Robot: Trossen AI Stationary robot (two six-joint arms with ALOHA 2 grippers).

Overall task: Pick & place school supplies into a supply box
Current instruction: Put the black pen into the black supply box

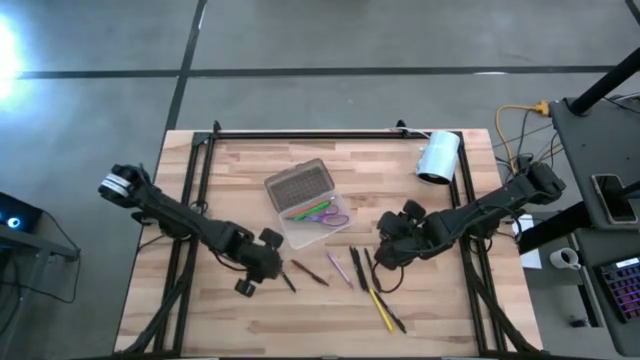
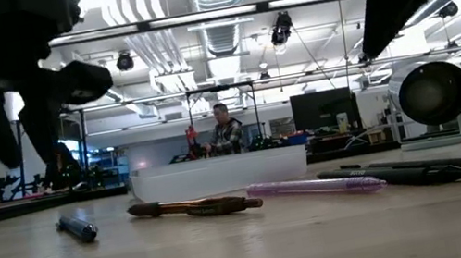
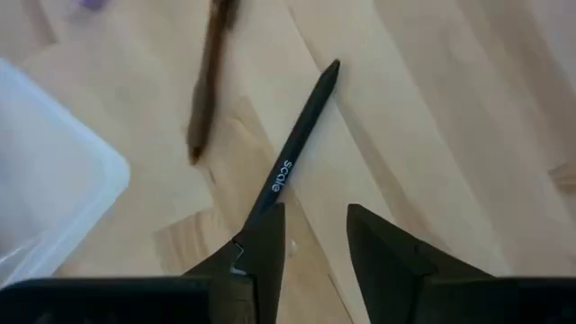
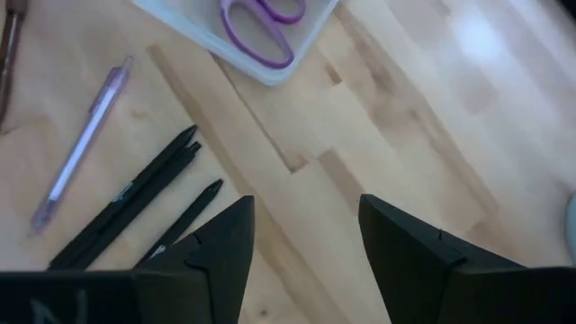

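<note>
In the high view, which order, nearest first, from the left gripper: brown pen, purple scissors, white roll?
1. Brown pen, on the table just right of the left gripper.
2. Purple scissors, inside the supply box.
3. White roll, far back right.

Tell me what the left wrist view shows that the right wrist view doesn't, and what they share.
Only the left wrist view shows the dark pen marked "scale", past the left end effector, open. Only the right wrist view shows the purple scissors and three dark pens, past the right end effector, open. Both show the supply box, the brown pen, the purple pen and the wooden table.
</note>
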